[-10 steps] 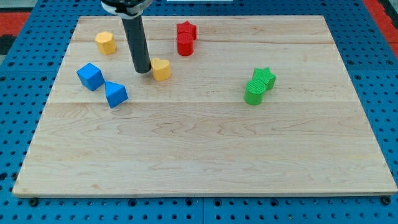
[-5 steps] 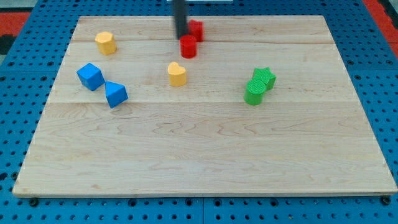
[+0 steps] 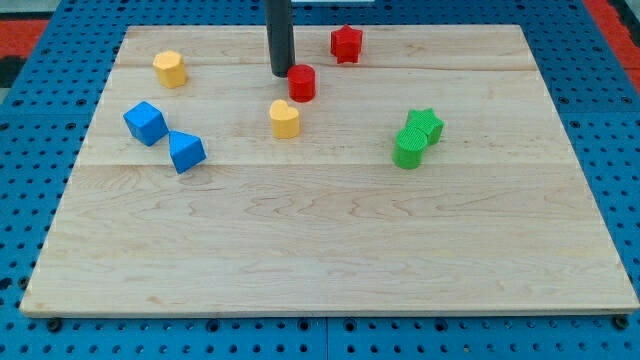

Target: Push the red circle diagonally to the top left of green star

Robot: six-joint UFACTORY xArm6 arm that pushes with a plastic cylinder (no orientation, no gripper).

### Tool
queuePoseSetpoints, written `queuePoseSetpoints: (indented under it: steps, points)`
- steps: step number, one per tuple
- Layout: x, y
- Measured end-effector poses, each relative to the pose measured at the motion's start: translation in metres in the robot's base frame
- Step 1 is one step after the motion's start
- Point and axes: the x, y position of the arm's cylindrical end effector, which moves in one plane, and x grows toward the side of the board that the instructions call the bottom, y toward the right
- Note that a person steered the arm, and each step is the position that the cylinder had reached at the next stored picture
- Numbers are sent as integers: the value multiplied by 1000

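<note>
The red circle (image 3: 302, 82), a short cylinder, sits on the wooden board (image 3: 330, 250) in its upper middle. My tip (image 3: 281, 73) stands just to its left, touching or nearly touching it. The green star (image 3: 427, 125) lies at the view's right of centre, with a green cylinder (image 3: 408, 150) touching its lower left. The red circle is well to the upper left of the green star.
A red star (image 3: 346, 43) lies near the top edge, right of my rod. A yellow heart (image 3: 285, 118) sits just below the red circle. A yellow hexagon (image 3: 170, 69) is at the upper left. A blue cube (image 3: 146, 122) and a blue wedge (image 3: 186, 151) lie at the left.
The red star has slid right, away from the red circle. The yellow heart moved right earlier. My tip swung from the heart's left up to the red blocks, now left of the circle.
</note>
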Motion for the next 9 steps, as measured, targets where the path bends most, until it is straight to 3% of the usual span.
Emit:
queuePoseSetpoints:
  steps: [1,3,6,8,9]
  points:
    - [7,-9]
    - [50,86]
    - [79,117]
    - [40,199]
    - [41,303]
